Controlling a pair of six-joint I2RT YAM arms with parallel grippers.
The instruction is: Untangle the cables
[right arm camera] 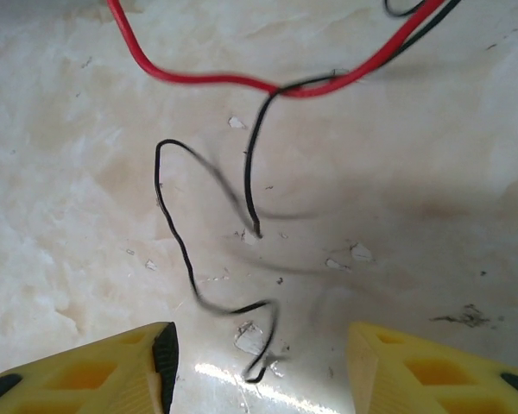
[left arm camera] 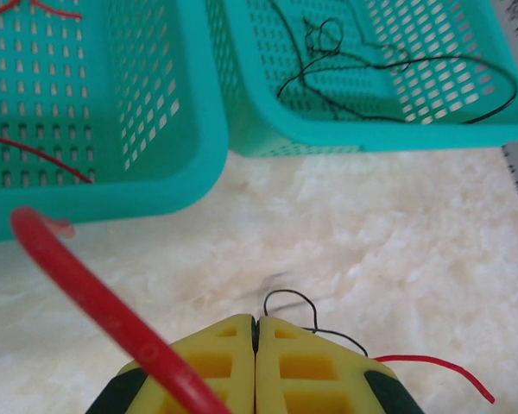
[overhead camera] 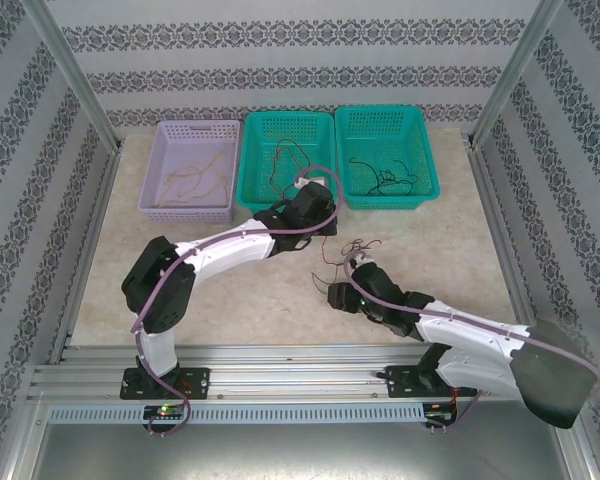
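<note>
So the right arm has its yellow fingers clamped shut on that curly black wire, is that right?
Not quite. The right gripper is open, not clamped shut. In the right wrist view its yellow fingers stand wide apart, and the curly black wire runs loose through the gap between them and ahead of them, with neither finger touching it.

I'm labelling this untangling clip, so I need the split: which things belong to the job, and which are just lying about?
Job: red cable, black cable, left gripper (shut on red cable), right gripper (open over black cable).

Lying about: purple basket, middle green basket, right green basket (holding other cables), table.
</note>
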